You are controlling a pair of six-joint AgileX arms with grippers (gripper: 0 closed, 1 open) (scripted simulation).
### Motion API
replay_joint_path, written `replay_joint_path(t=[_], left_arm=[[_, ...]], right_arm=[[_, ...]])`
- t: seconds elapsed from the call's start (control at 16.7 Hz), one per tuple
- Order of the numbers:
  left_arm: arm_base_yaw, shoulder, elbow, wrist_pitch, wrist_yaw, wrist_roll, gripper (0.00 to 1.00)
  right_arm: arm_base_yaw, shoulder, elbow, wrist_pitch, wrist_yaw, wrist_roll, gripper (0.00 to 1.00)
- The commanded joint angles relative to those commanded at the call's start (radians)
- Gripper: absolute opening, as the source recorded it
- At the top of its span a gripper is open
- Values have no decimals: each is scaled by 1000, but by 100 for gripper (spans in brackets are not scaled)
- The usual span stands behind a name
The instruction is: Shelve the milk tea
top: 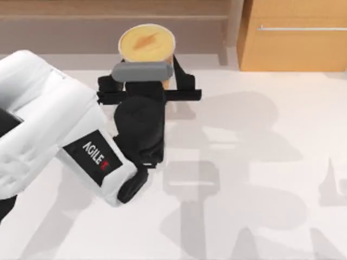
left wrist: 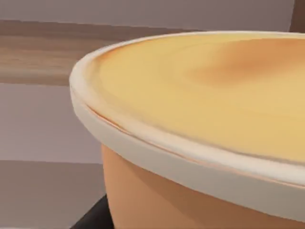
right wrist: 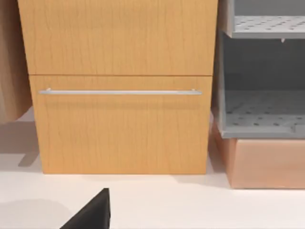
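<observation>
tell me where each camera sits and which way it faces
Top view: above the table, looking down on the white left arm, its black left gripper around the orange-tan milk tea cup.
Left wrist view: on the left wrist, beside the same cup's pale yellow lid.
Right wrist view: faces the wooden cabinet and grey shelves; a black gripper part shows.

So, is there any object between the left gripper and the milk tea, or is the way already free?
Nothing visible stands between them. In the top view the left gripper is already at the milk tea, near the table's back edge. The left wrist view shows the cup's lid and side right in front of the camera, with nothing in front of it.
</observation>
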Motion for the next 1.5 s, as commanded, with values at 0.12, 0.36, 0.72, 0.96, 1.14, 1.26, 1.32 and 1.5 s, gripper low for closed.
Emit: replay_joint_path(t=[0.12,0.36,0.72,0.96,1.14,1.26,1.32,1.5], left_arm=[[3,-39,38,-28,15,-2,0],[24,-123,121,-145,54,-2,0],[89,-232,249,-409,123,4,0],[150,-276,324,-595,169,7,0],[197,-298,371,-714,199,7,0],[224,-309,398,-775,215,6,0],[234,-314,409,-799,221,5,0],[253,-325,432,-841,233,3,0]], right_arm=[[0,0,0,0,0,0,100],[0,0,0,0,0,0,100],[0,0,0,0,0,0,100],[0,0,0,0,0,0,100],[0,0,0,0,0,0,100],[0,0,0,0,0,0,100],[0,0,0,0,0,0,100],[0,0,0,0,0,0,100]])
